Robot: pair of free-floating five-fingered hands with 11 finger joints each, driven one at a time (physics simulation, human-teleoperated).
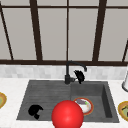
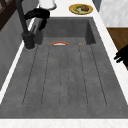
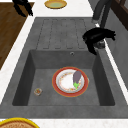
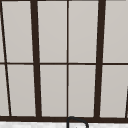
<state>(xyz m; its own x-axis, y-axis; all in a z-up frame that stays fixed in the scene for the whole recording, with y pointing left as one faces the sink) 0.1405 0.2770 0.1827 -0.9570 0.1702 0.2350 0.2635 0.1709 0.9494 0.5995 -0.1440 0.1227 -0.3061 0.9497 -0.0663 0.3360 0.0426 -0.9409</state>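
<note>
hovering at the sink's (image 1: 25, 100) back edge, the right hand (image 1: 79, 75) hangs just beside the tap (image 1: 68, 75), on its right, fingers drooping loose and holding nothing. the left hand (image 1: 35, 110), curled and empty, sits well apart at the front-left corner.

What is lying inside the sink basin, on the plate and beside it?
In the sink basin lies a red-rimmed plate with a dark piece of food on it. A small round thing sits on the floor beside it. What lies under the food cannot be seen.
</note>
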